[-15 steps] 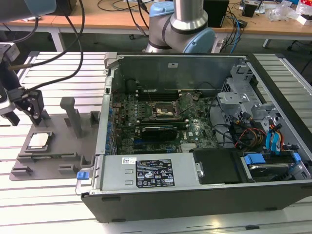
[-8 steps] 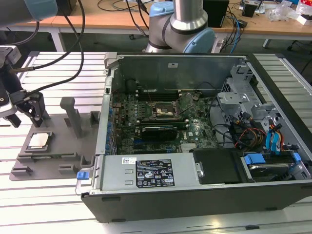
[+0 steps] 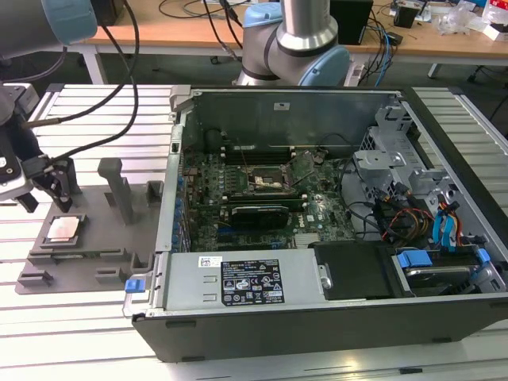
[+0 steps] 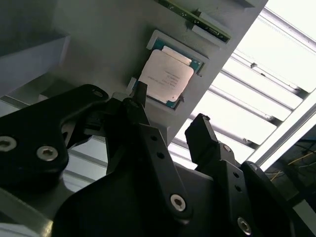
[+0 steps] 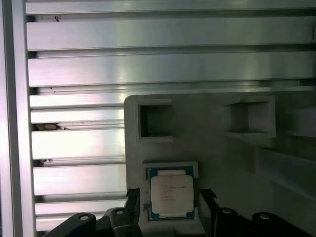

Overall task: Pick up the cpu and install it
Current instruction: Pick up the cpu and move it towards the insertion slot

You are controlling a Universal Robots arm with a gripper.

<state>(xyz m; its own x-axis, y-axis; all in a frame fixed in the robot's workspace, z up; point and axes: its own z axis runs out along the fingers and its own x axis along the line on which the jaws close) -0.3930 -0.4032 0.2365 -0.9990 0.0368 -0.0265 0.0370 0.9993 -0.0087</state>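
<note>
Over the grey fixture tray (image 3: pixel 99 232), at the exterior view's left, your gripper (image 3: pixel 44 189) hangs with fingers apart, gripping nothing. In the first wrist view the cpu (image 5: pixel 171 194) lies flat in the tray's square pocket, one finger off each side of it. Centre on it and come down level — a skewed close would, I judge, tip it. Beyond the tray, toward the exterior view's right, stands the open computer case (image 3: pixel 317 119).
</note>
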